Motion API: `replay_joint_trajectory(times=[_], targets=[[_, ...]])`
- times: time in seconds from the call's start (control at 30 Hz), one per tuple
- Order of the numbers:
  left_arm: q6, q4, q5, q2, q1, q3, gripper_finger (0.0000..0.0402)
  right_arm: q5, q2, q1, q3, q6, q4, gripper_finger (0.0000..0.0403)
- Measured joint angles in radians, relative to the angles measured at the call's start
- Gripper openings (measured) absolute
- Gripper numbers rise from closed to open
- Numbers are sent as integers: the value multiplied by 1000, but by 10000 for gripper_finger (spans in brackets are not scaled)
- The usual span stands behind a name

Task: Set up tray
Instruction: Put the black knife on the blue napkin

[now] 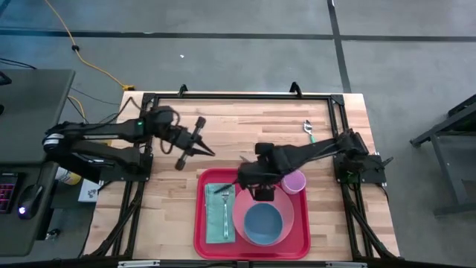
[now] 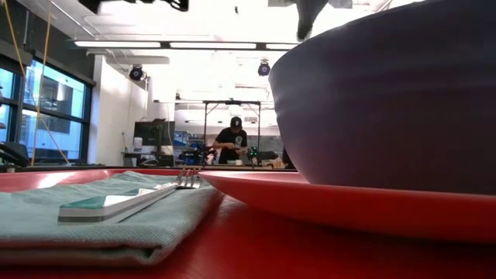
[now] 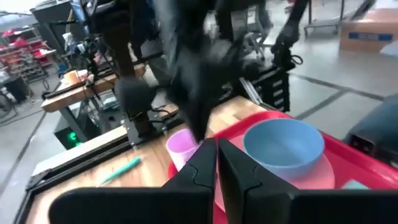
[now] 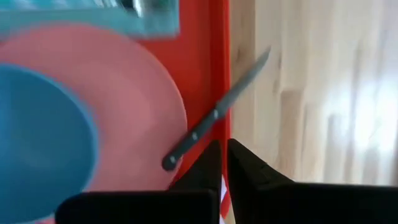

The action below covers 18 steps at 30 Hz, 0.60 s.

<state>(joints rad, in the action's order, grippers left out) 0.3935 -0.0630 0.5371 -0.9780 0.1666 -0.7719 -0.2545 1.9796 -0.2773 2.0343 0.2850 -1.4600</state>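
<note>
The tray (image 1: 253, 246) sits at the table's near edge. The right gripper (image 1: 262, 195), fingers together, hovers over its far rim beside a knife (image 4: 214, 115), probably just set down. The left gripper (image 1: 210, 152), nearly closed and seemingly empty, waits aside.

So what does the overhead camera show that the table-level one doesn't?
Only the high view shows the left gripper over bare wood, the right gripper above the tray, a purple cup and a green-handled utensil. Only the low view shows a person in the room behind. Both show the red tray, the green napkin with a fork, the pink plate and the blue bowl.
</note>
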Motion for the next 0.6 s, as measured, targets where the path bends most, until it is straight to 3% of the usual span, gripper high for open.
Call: replay_joint_trajectory(times=[0.2,0.4,0.6], targets=[[54,170,-82,139,-90,1,46,168,-26,84,-209,49,49,31],[76,240,-164,229,-177,0,46,325,-27,149,-291,74,162,122],[81,282,-191,258,-239,0,46,346,-27,195,-311,115,263,213]])
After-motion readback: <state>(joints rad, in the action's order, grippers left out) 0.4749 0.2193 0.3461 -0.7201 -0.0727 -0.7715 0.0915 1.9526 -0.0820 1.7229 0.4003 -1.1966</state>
